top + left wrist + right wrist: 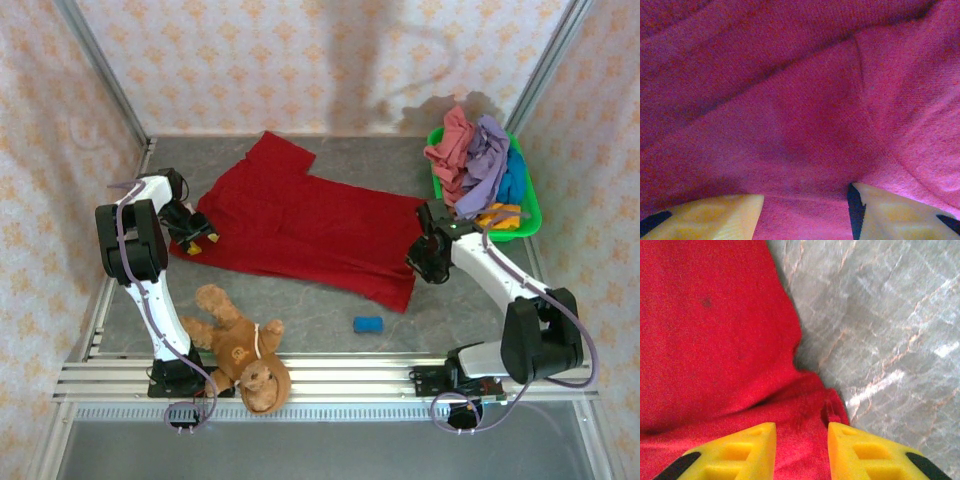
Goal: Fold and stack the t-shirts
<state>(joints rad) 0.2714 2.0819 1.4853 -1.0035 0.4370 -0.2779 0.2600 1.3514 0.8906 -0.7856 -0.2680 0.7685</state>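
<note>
A dark red t-shirt [310,225] lies spread across the middle of the table. My left gripper [200,240] is at its left edge. In the left wrist view the red cloth [800,100] runs under and between the left gripper [807,192], whose yellow fingers stand well apart. My right gripper [420,262] is at the shirt's right edge. In the right wrist view the right gripper [802,426] has a gap between its fingers, with a bunched corner of the shirt [715,340] lying loose in that gap. More t-shirts, salmon pink [452,140], lavender [487,160], teal [515,175] and orange [500,215], are heaped in the basket.
The green basket [530,215] stands at the back right, just behind my right arm. A brown teddy bear [245,350] lies at the front edge near the left arm's base. A small blue object [368,324] sits in front of the shirt. Grey marbled table [880,315] shows beside the shirt's edge.
</note>
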